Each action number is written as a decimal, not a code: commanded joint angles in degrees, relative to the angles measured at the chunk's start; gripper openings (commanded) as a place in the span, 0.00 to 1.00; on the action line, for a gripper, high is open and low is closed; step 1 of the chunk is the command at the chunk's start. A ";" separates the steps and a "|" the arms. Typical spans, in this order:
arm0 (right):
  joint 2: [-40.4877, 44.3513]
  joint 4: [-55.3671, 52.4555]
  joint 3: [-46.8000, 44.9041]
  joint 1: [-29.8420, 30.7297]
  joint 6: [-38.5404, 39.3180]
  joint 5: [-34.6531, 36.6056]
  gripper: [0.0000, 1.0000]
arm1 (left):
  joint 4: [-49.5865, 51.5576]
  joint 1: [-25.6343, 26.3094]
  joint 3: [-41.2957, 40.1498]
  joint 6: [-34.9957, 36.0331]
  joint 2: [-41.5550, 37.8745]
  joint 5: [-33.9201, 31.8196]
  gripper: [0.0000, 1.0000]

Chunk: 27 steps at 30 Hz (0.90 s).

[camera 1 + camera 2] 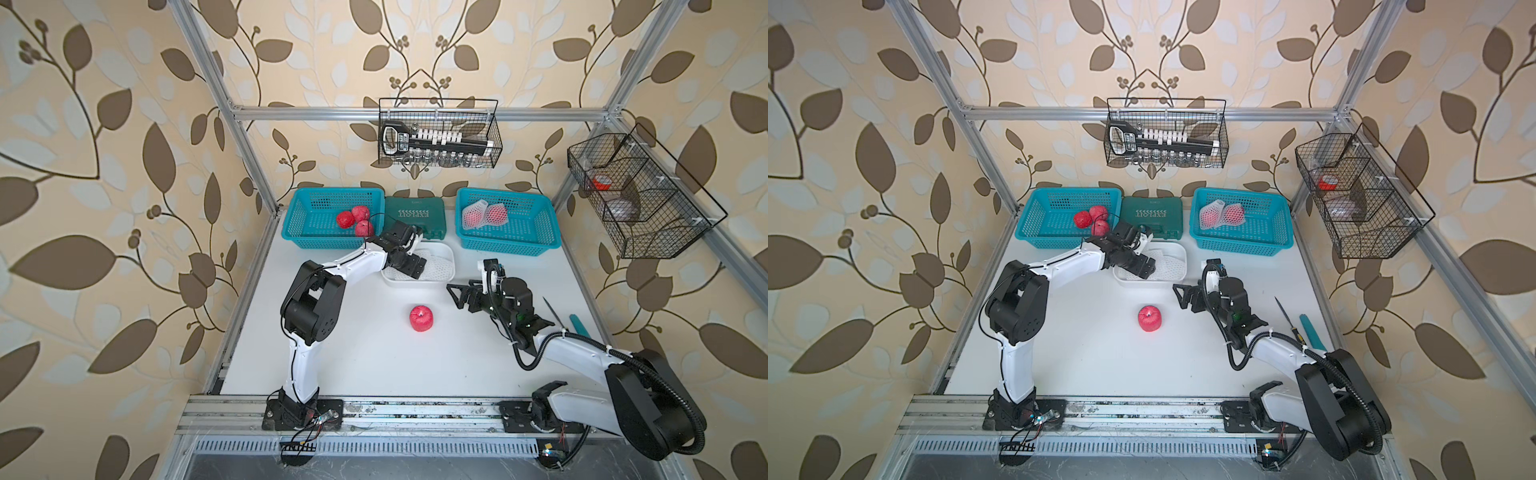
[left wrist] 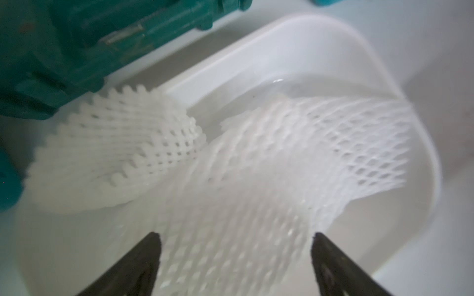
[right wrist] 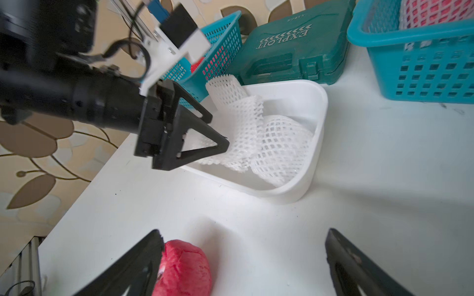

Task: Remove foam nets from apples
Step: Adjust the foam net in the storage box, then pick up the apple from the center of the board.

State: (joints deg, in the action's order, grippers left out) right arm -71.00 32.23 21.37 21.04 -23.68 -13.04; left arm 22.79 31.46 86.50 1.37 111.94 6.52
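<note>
Six apples (image 1: pixel 422 319); two baskets (image 1: pixel 316 241); one tub (image 1: pixel 411 282); one case (image 1: pixel 415 216).

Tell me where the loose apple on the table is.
In both top views the loose apple sits alone on the white table, near its middle, just on the robot's side of the white tub.

Left gripper (image 2: pixel 236 241): both black fingertips (image 2: pixel 151 256) stood wide apart, with nothing pinched between them. Taking its reach as twelve o'clock, a foam net (image 2: pixel 230 200) lay in the white tub (image 2: pixel 400 107), beneath the tips and running ahead. A second net (image 2: pixel 359 146) lay at one o'clock against the first, the join between them too blurred to trace. A third net (image 2: pixel 115 151), at eleven o'clock, draped over the tub's rim. Beyond it sat a green case (image 2: pixel 77 41), just beside the tub.
</note>
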 commanded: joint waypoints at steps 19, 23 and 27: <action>8.55 20.84 -9.85 2.63 4.02 2.40 0.99 | -12.52 16.32 -31.06 -3.40 -27.64 1.82 0.99; 13.82 19.41 -12.19 3.47 5.31 1.41 0.99 | -16.81 17.84 -33.06 -3.86 -23.71 3.22 0.98; 24.29 10.56 -15.63 5.15 5.94 2.67 0.99 | -19.01 17.93 -33.66 -3.84 -20.75 1.68 0.97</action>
State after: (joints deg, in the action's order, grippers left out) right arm -51.72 48.03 7.84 25.23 -19.29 -10.46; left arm 7.86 49.45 53.34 -2.00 90.06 8.40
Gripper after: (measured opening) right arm 0.991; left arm 0.968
